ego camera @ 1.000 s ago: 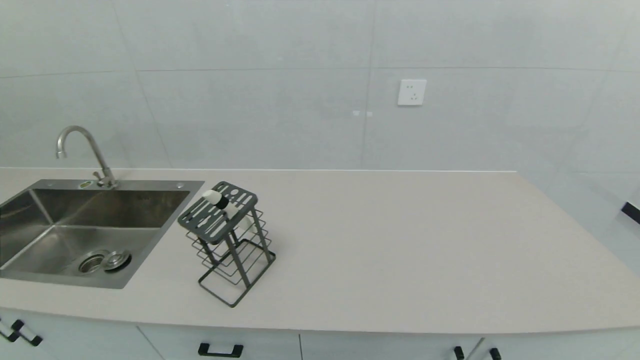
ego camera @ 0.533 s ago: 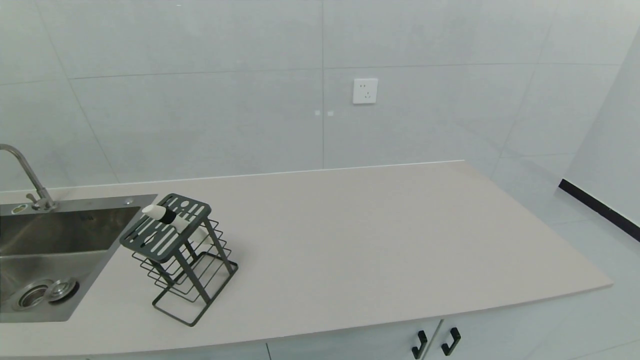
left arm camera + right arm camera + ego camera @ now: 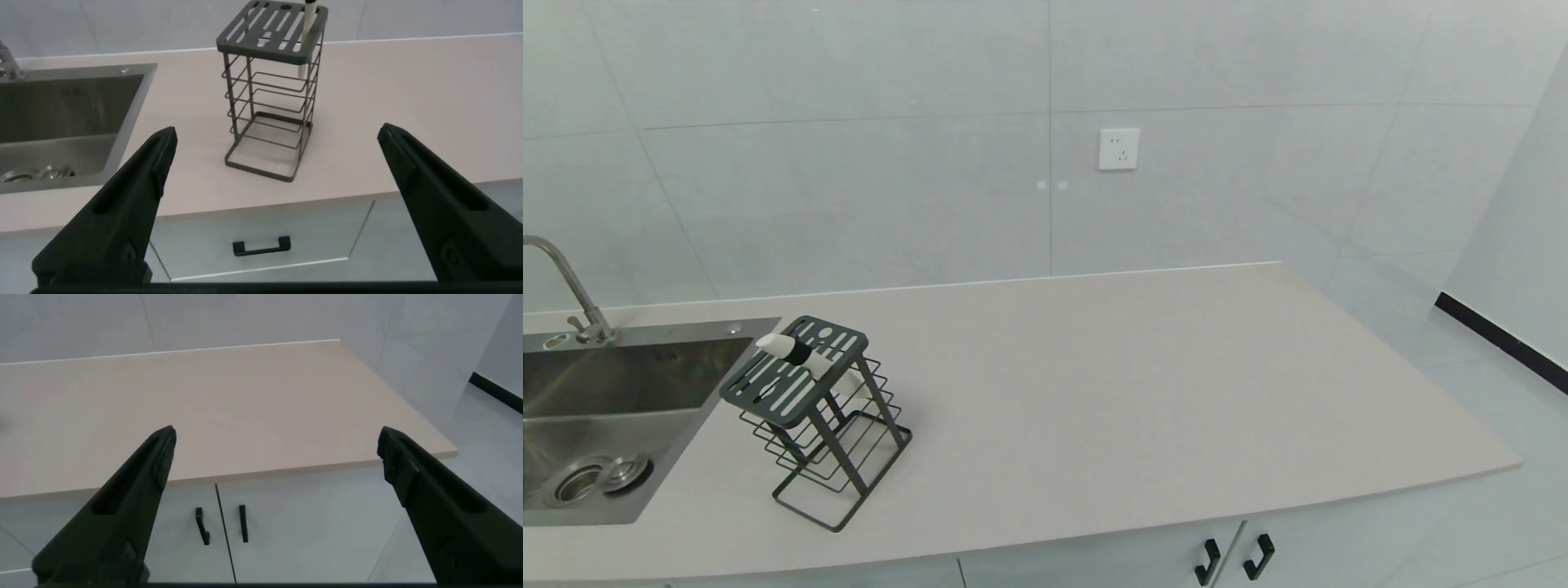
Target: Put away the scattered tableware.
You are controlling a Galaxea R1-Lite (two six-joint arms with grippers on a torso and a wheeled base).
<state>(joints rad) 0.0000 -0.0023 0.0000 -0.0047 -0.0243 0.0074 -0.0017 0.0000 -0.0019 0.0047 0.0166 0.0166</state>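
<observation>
the white-handled utensil (image 3: pixel 784 349) stands slotted in the wire cutlery rack (image 3: pixel 792 380) at the lower left of the head frame, on the desk (image 3: pixel 1135 392) beside the sink (image 3: pixel 645 331). the task looks about finished. the left pincer (image 3: pixel 278 137) and right pincer (image 3: pixel 276 437) gape wide, empty.

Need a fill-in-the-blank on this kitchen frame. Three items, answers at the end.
1. The black wire rack stands on the countertop to the ___ of the sink.
2. A white-handled utensil is stuck through the rack's slotted ___ plate.
3. The left gripper and the right gripper are both ___.
Missing words: right; top; open.
</observation>
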